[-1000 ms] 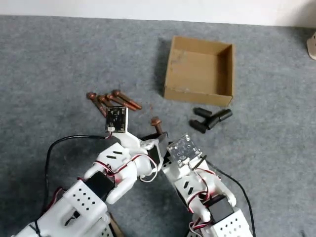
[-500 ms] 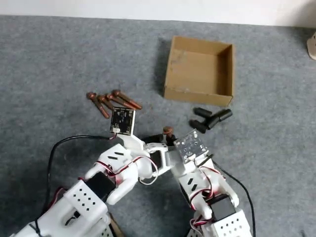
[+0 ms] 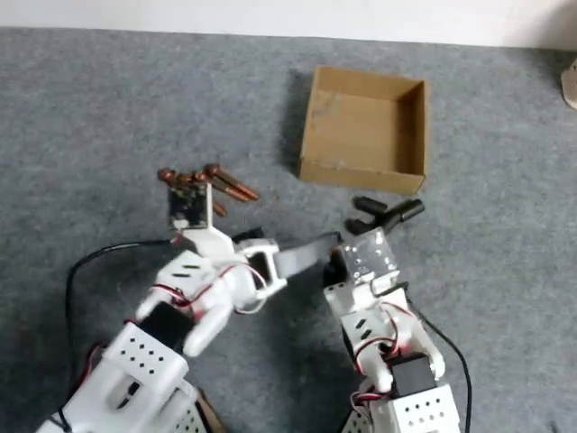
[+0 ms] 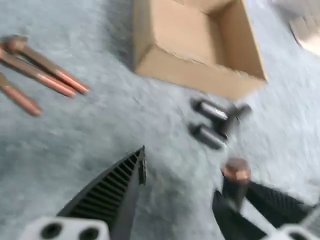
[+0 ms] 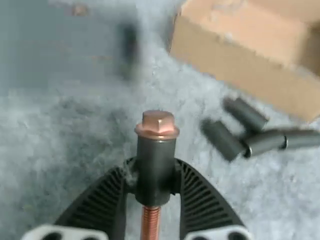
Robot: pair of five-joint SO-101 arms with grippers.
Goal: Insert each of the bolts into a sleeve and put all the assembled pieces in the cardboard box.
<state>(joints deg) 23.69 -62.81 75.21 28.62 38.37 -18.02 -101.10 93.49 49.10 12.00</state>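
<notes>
Clamping a sleeved bolt (image 5: 156,150), right gripper (image 5: 156,169) hangs short of the cardboard box (image 3: 361,173) wall; left gripper (image 3: 297,250) gapes empty.

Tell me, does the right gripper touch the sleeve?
Touching. The right wrist view shows the right gripper with its fingers pressed against both sides of the sleeve, with no gap.

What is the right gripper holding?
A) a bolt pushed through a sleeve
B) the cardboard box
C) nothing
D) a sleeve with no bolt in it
A: in the right wrist view the right gripper is shut on a black sleeve with a copper bolt running through it.
</notes>
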